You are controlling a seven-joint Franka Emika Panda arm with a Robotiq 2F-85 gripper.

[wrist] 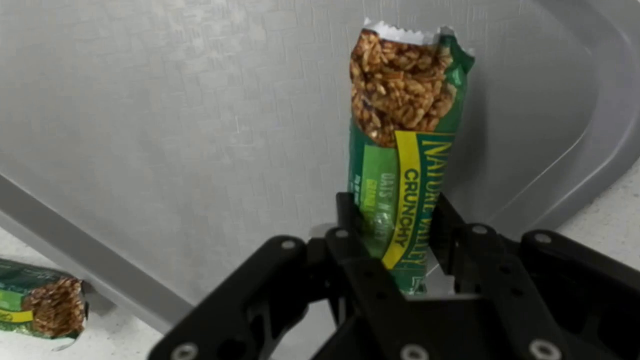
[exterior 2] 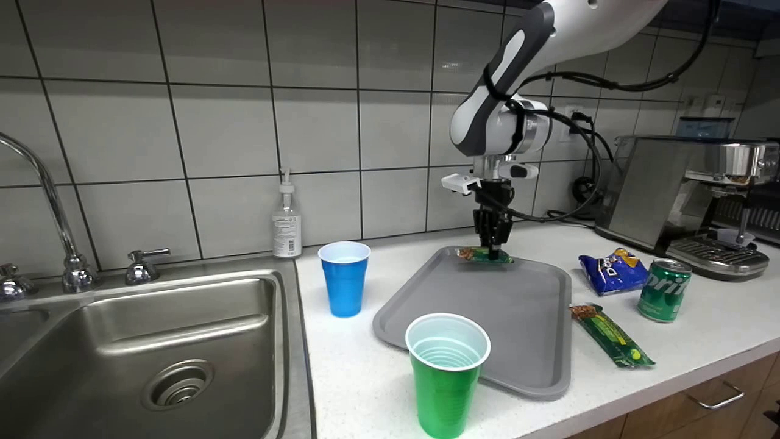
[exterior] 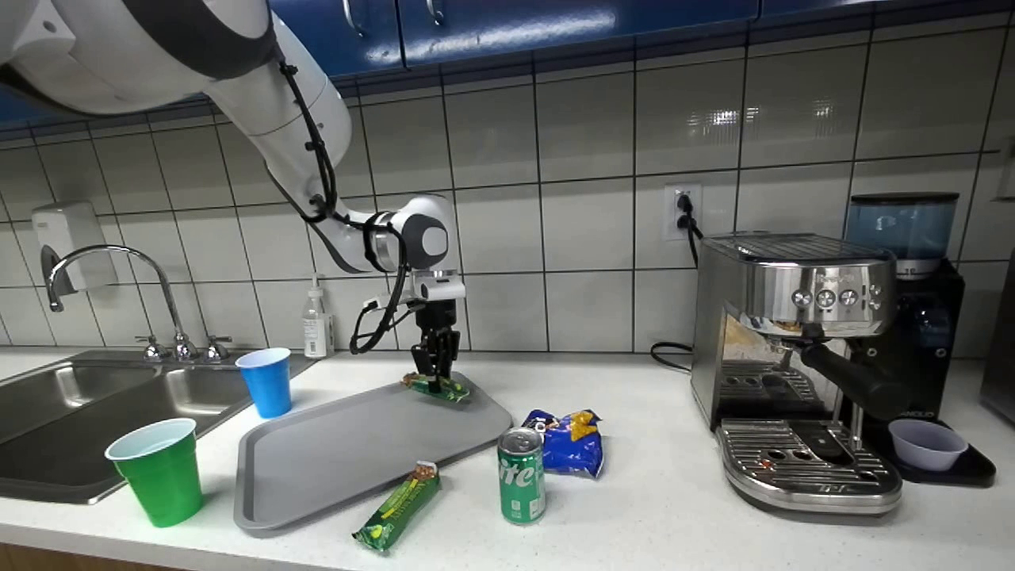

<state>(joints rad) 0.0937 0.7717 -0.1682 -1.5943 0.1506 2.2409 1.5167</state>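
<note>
Sitting far left: steel sink [exterior 2: 297, 353], two basins. Dispenser [exterior: 75, 246] on the tiles [exterior: 499, 230] beyond, tap [exterior 2: 58, 207] at the sink's far edge. Green cup [exterior: 162, 476] stands near, right of the sink; blue cup [exterior: 270, 385] stands farther back. Both upright. Pump bottle [exterior: 315, 329] far, by the tiles. Tray [exterior: 349, 444], gray, lies flat on the counter [exterior: 634, 507]. Loose bar [exterior: 400, 507], green wrapper, lies on the counter just beside the tray, near right, brown end toward it. Gripper [wrist: 395, 215] points down at the tray's far end. Fingers [wrist: 347, 212] clamped on the held bar [wrist: 405, 90], one each side of the wrapper; brown end sticks out past the tips in the wrist view, left in both exterior views. Label reads NATURE VALLEY CRUNCHY. Held bar is over the tray's far end; cannot tell whether it touches the tray. Right of the tray: green can [exterior: 521, 476], upright, near; blue bag [exterior: 572, 448] just beyond it, lying down. Outlet [exterior: 672, 228] on the tiles, far. Coffee machine [exterior: 781, 285], shiny steel, well to the right; grinder [exterior: 932, 325] just past it; small pale bowl [exterior: 928, 446] at the grinder's foot.
</note>
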